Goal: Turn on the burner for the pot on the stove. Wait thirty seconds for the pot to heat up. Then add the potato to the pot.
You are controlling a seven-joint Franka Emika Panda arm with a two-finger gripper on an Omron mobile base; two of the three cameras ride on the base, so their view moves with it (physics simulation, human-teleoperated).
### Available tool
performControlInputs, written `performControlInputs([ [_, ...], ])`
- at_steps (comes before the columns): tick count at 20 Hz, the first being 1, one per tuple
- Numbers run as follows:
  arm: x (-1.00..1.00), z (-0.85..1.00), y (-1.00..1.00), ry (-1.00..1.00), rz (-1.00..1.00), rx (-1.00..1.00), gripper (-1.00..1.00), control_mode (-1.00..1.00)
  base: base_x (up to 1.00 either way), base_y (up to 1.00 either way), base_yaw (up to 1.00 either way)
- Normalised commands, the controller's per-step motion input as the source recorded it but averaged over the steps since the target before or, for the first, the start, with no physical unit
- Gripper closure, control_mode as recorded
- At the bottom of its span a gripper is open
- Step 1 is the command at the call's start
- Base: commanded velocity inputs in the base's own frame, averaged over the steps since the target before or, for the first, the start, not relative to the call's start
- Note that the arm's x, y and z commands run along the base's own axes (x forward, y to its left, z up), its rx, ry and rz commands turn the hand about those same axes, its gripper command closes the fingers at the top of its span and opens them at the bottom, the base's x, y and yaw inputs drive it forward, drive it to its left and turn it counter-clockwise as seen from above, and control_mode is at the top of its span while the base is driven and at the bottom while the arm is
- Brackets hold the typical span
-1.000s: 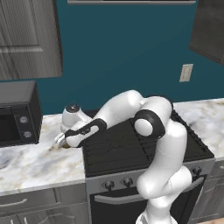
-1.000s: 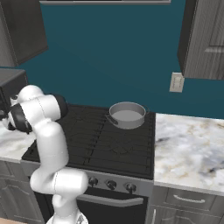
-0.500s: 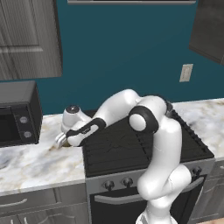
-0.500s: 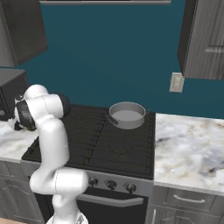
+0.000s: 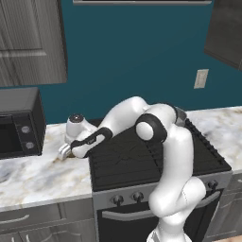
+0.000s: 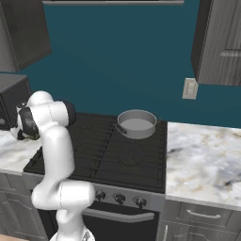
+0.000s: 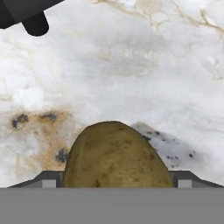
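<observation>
gripper (image 5: 65,151): low over the table left of the stove, jaws closed on either side of the potato, holding it.
potato (image 7: 117,155): olive-brown, lying on the marble between the finger tips (image 7: 49,179), with the jaws closed across it.
table (image 5: 33,177): pale marble, carrying the potato just beside the range.
stove (image 6: 110,153): black grates, knobs on the grey front.
pot (image 6: 137,123): on the far right burner, well apart from the potato, open top ready to take it.
microwave (image 5: 19,122): dark, far left.
</observation>
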Motion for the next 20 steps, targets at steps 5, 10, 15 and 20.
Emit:
performControlInputs([
  [5, -0.22, 0.49, -0.02, -0.15, -0.01, 0.00, 1.00, -1.00, 0.00, 0.00, 0.00],
  [10, -0.01, 0.77, -0.27, -0.08, -0.01, -0.01, 1.00, -1.00, 0.00, 0.00, 0.00],
  [15, 0.00, 0.95, -0.50, 0.01, -0.17, 0.00, 1.00, -1.00, 0.00, 0.00, 0.00],
  [20, 0.00, 0.42, -0.88, 0.09, -0.28, 0.00, 1.00, -1.00, 0.00, 0.00, 0.00],
])
